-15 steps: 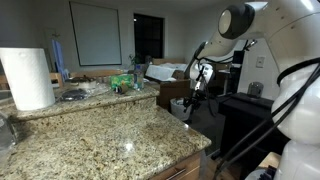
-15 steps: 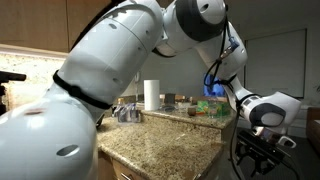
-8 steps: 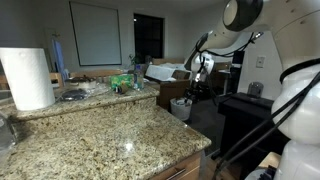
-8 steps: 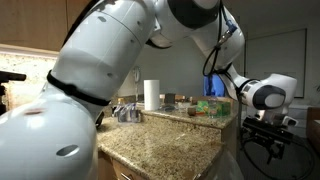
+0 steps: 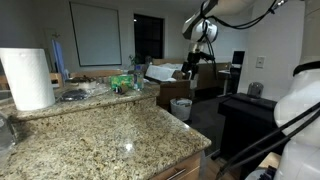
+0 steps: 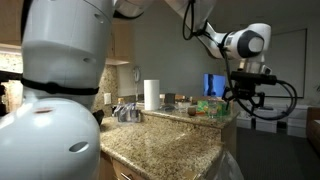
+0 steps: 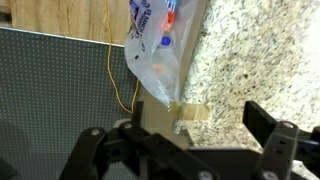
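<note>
Plastic bag (image 7: 155, 55): clear, crinkled, printed in blue and red, hanging limp off the counter's end in the wrist view; narrowing to a point taped to the counter's edge.
Bag position: just beside the granite edge, over dark grey carpet (image 7: 60, 90), ahead of the claw and roughly centred between its fingers; untouched, well apart from both.
Claw (image 7: 175, 128): released, spread wide, grasping nothing; black fingers (image 7: 88, 150) low in the wrist view, one at each side.
Outside look: claw (image 5: 192, 64) riding high past the far end of the counter, pointing down, clear of every surface; same claw (image 6: 243, 96) seen hanging in the air off the counter's end, above countertop level.
Granite counter (image 7: 260, 50): speckled tan and brown, filling the right of the wrist view; long and glossy in both exterior views (image 5: 100, 135) (image 6: 160, 140).
Wood panel (image 7: 190, 112): pale, under the granite edge, right by the bag's lower tip.
Yellow cable (image 7: 112, 70): thin, trailing down over the carpet just left of the bag.
Paper towel roll (image 5: 27, 78): upright on the counter, white, well apart from the claw; also standing mid-counter (image 6: 152, 94).
Contact between bag and granite: yes, at the taped point.
</note>
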Available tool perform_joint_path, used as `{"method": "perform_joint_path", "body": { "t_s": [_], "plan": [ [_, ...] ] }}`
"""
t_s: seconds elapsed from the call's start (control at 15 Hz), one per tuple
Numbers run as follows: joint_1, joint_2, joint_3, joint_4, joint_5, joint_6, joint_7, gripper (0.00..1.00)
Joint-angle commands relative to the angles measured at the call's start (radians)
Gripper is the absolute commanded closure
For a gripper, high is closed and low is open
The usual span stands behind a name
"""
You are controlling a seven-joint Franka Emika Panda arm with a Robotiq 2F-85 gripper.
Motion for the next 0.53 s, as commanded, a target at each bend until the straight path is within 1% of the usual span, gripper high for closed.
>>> {"method": "perform_joint_path", "body": {
  "t_s": [0.0,0.2,0.33,0.47],
  "plan": [
    [0.119,-0.167,0.009,-0.192,-0.156,0.042,0.066,0.0],
    [0.209,-0.23,0.036,-0.308,-0.306,0.072,0.231,0.0],
    [0.251,-0.248,0.052,-0.367,-0.362,0.099,0.366,0.0],
    [0.275,-0.255,0.061,-0.412,-0.377,0.151,0.481,0.0]
  ]
}}
